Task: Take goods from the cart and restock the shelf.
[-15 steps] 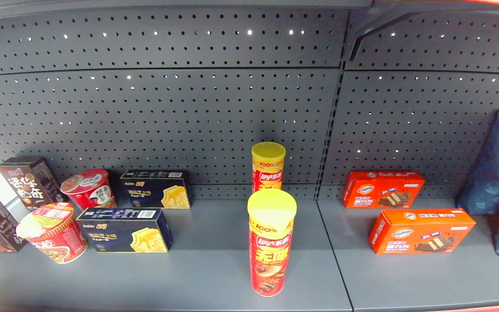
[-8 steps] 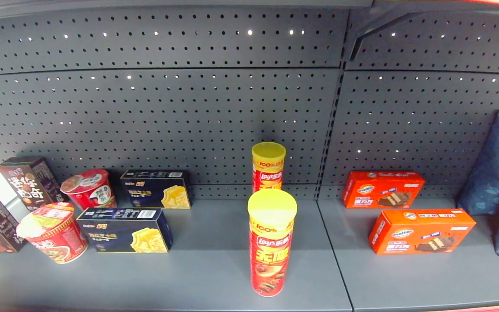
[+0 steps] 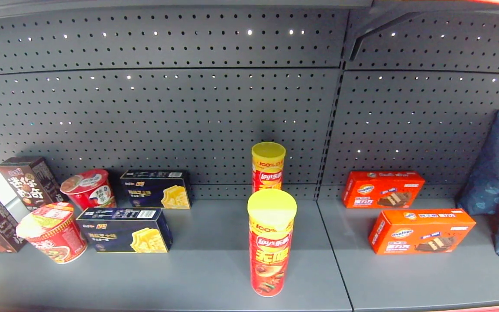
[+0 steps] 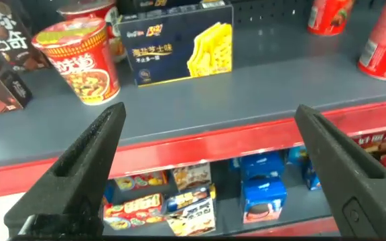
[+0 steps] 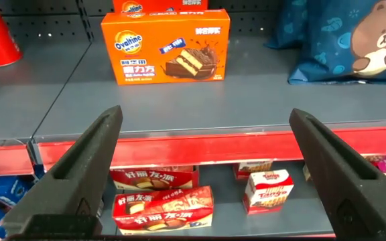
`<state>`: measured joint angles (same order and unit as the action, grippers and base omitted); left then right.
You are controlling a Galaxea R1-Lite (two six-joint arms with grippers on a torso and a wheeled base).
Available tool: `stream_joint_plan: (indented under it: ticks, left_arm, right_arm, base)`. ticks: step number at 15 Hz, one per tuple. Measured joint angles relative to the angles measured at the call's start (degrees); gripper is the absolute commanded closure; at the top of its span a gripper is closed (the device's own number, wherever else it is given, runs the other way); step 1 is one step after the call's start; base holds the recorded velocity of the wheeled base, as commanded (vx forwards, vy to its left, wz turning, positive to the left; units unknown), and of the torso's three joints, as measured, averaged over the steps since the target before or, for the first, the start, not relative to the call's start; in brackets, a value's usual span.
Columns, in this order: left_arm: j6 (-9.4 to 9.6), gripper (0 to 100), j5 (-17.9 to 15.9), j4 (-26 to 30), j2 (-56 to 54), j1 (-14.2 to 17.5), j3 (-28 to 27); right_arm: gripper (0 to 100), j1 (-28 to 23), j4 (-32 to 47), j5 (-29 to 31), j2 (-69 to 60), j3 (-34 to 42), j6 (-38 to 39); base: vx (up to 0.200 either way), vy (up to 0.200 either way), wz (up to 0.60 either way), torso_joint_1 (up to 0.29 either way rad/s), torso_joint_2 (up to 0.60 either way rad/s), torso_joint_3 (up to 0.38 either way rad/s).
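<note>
Both tools hang just in front of the shelf (image 3: 215,268), by its red front edge, and both carry nothing. The left tool (image 4: 208,110) has its jaws wide apart and faces the noodle cup (image 4: 79,60) and the dark blue box (image 4: 176,43) near the left end of the front edge. The right tool (image 5: 205,112) is equally wide and faces the orange box (image 5: 165,45) on the right half. One chip can (image 3: 271,242) stands near the front edge in the middle, and a second can (image 3: 268,167) stands behind it at the back edge. I judge the step in hand is to fetch the next item from the cart. To do it well, I would draw both arms straight back, clear of the front edge, before turning, and choose a product whose row has free room beside it.
</note>
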<state>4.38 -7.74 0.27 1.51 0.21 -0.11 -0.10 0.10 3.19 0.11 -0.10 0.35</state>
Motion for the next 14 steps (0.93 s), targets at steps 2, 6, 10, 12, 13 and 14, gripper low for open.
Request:
stream_joint_plan:
  ticks: [2, 6, 10, 12, 13, 14]
  left_arm:
    - [-0.63, 0, -0.22, 0.0, -0.91, -0.18, 0.0]
    - [-1.29, 0, 0.06, 0.0, -1.38, -0.21, 0.01]
    - [-1.37, 0, 0.09, -0.02, -1.44, -0.21, 0.01]
    - [-1.32, 0, 0.09, 0.0, -1.44, -0.21, 0.01]
    - [-1.32, 0, 0.09, 0.0, -1.46, -0.21, 0.01]
    - [-1.34, 0, 0.06, 0.0, -1.46, -0.21, 0.01]
  right_arm:
    - [0, 0.0, 0.0, -0.02, 0.0, 0.0, -0.02]
    - [0, 0.0, 0.0, -0.02, -0.01, 0.0, -0.02]
    - [0, 0.0, 0.0, -0.02, -0.01, 0.0, -0.09]
    - [0, 0.0, 0.0, -0.02, -0.01, 0.0, -0.11]
    - [0, 0.0, 0.0, -0.02, -0.01, 0.0, -0.13]
    - [0, 0.0, 0.04, -0.02, -0.01, 0.0, -0.15]
  base:
    - [0.0, 0.0, 0.0, 0.0, 0.0, 0.0]
    - [0.0, 0.0, 0.0, 0.0, 0.0, 0.0]
    - [0.0, 0.0, 0.0, 0.0, 0.0, 0.0]
    - [0.0, 0.0, 0.0, 0.0, 0.0, 0.0]
    - [0.0, 0.0, 0.0, 0.0, 0.0, 0.0]
    - [0.0, 0.0, 0.0, 0.0, 0.0, 0.0]
